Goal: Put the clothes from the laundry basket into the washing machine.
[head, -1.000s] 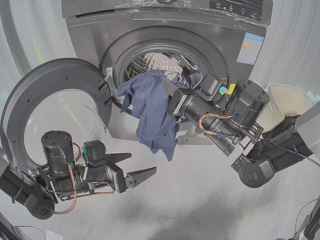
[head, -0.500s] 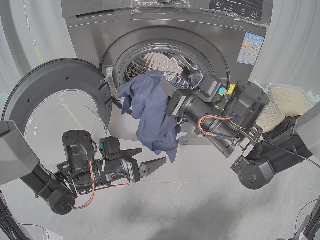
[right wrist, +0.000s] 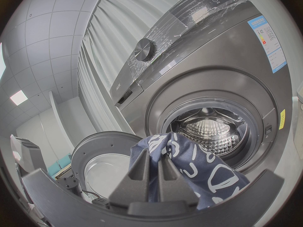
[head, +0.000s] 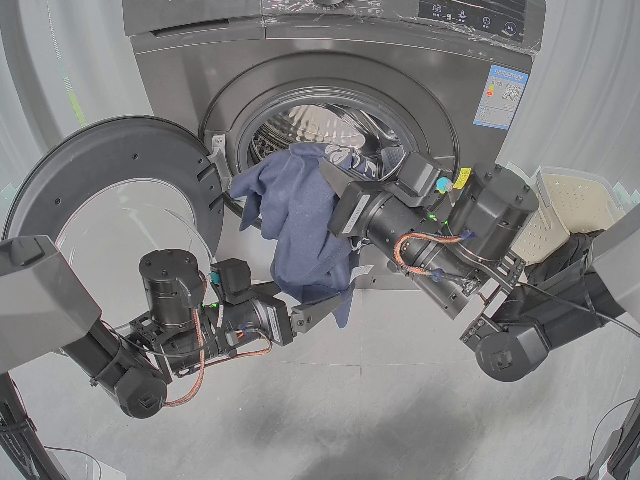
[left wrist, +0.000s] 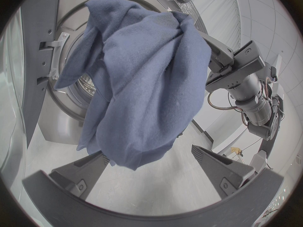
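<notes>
Right gripper [head: 331, 170] was clamped tight on the navy shirt [head: 300, 221], holding it up at the mouth of the washing machine [head: 187, 68]. Shirt's lower end hung between the left gripper's [left wrist: 148, 153] fingers [left wrist: 221, 171], which were spread wide and gripped nothing.

The robot's two arms are matt black, each wrist carrying a squat cylindrical motor housing [head: 170, 278] dotted with small screws, a boxy camera module [head: 230, 280] with a teal connector, and a looping orange braided cable [head: 199, 349]. The left gripper [left wrist: 147, 151] and right gripper [right wrist: 154, 155] end in dark grey wedge-shaped fingers [left wrist: 221, 169], a left one with two screws near its base. Pale grey box-shaped shells [head: 40, 298] clad the upper links.
</notes>
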Available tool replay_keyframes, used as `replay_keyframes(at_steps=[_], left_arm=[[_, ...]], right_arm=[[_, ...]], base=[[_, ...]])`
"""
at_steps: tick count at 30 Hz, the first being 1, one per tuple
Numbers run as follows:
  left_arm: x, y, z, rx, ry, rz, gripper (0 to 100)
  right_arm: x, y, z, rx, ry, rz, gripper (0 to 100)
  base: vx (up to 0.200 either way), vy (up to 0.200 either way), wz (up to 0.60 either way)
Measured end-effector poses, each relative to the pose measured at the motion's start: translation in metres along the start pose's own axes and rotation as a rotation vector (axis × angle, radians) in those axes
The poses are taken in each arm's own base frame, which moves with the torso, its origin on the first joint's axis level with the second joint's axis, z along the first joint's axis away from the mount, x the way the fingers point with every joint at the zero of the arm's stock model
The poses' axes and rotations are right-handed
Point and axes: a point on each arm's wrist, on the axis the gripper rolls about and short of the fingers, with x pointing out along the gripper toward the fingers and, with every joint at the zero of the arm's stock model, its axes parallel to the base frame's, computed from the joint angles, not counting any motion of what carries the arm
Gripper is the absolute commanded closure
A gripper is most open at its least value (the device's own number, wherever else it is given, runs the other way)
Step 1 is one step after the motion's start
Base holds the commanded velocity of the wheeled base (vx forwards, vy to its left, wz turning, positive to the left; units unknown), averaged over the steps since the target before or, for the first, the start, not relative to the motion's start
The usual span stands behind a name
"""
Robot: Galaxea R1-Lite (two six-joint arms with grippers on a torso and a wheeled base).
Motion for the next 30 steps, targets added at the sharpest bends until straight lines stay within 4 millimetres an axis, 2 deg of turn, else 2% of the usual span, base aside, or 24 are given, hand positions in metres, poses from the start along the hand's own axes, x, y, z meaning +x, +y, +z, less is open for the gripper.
replay_keyframes(at_steps=[16,17,30], left_arm=[[0.002,-0.004,0.007,-0.010,-0.075,-0.008,0],[0.002,-0.005,0.007,-0.008,-0.082,-0.008,100],[-0.004,-0.013,0.003,0.006,-0.138,0.034,100]], right_arm=[[0.000,-0.001,-0.001,-0.001,0.000,-0.002,100],[0.000,-0.001,-0.001,-0.001,0.001,-0.003,100],[0.000,-0.001,-0.009,0.000,0.014,-0.003,100]], base=[[0.000,0.000,0.00],[0.000,0.000,0.00],[0.000,0.000,0.00]])
